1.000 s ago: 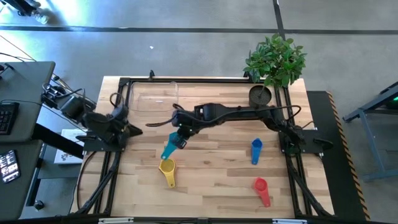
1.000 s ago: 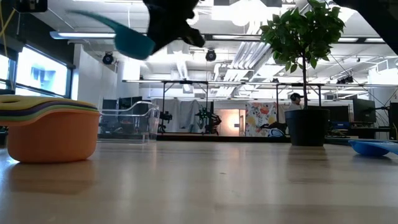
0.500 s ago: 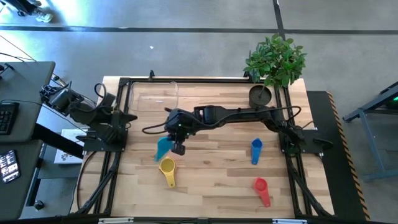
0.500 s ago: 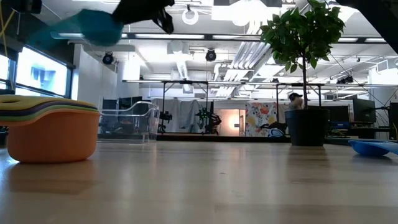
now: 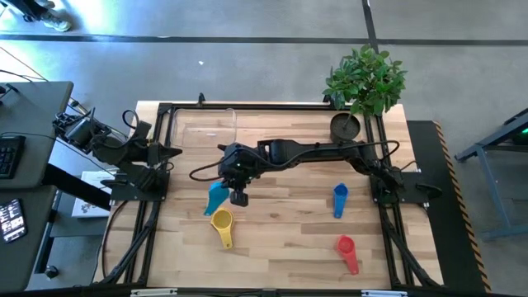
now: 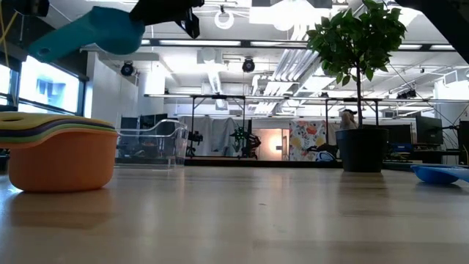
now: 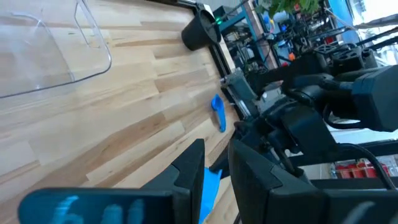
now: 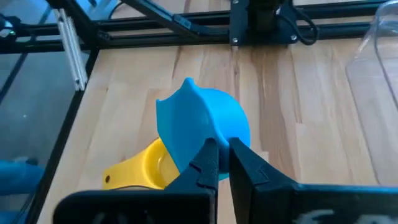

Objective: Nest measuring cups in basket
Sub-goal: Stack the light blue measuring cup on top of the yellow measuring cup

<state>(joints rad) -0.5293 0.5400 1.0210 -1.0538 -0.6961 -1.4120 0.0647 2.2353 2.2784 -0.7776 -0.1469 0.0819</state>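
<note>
My right gripper [image 5: 237, 196] [image 8: 222, 155] is shut on the light blue cup [image 5: 217, 196] [image 6: 95, 33], held in the air just beyond the nested stack. The stack shows its yellow top cup [image 5: 223, 221] [image 8: 143, 165] from above; in the low view its orange bottom cup [image 6: 58, 161] rests on the table. The dark blue cup [image 5: 340, 198] and the red cup [image 5: 346, 247] lie apart on the table's right half. The clear basket [image 5: 202, 128] [image 6: 150, 145] stands at the far left. My left gripper [image 7: 219, 171] waits open at the left edge. My right gripper pinches the light blue cup between its two fingers [image 8: 208, 160] at the bowl's near side [image 8: 221, 140]; the fingers hide the exact part. The cup is lifted clear of the table and tilted, its bowl out beyond the fingertips, above the yellow cup.
A dark round plant pot [image 5: 345, 126] [image 6: 363, 150] with a green plant stands at the far right. Black frame rails [image 5: 148, 223] run along the left and right edges. Bare wood lies in the table's middle and near part.
My right gripper has moved a little toward the table's left and turned, still shut on the light blue cup. The cup has swung left and tipped, so its round bowl now shows in the low view. My left arm has moved a little up and toward the far side.
</note>
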